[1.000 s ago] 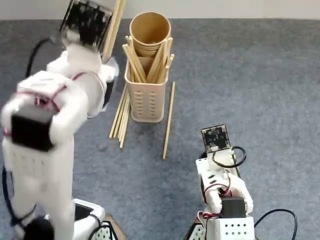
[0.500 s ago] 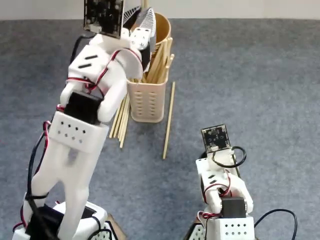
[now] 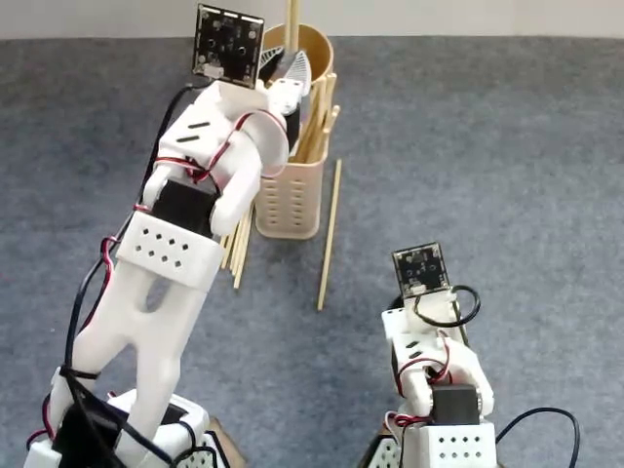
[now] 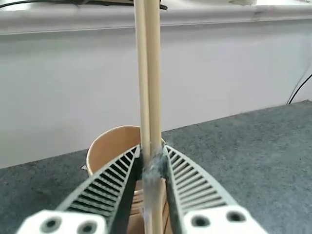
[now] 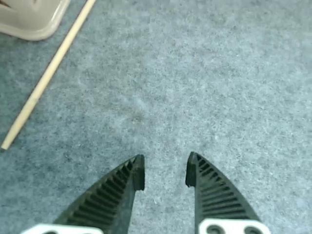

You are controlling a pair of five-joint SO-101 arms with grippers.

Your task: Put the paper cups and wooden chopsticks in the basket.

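Note:
A beige perforated basket (image 3: 289, 200) stands at the back of the carpet with brown paper cups (image 3: 314, 51) and several chopsticks in it. My left gripper (image 3: 289, 73) hangs over the back of the basket, shut on two upright wooden chopsticks (image 4: 148, 97) that rise past the cup (image 4: 108, 146). One loose chopstick (image 3: 330, 234) lies right of the basket, and a bundle of chopsticks (image 3: 237, 246) lies on its left, partly under my left arm. My right gripper (image 5: 165, 168) is open over bare carpet, with the loose chopstick (image 5: 46, 78) beyond it.
A pale wall (image 4: 219, 73) runs just behind the basket. Grey carpet (image 3: 487, 156) stretches wide to the right of the basket and around the right arm's base (image 3: 439, 390).
My left arm has swung from the left side to over the basket, carrying the chopsticks upright. The right arm has stayed put.

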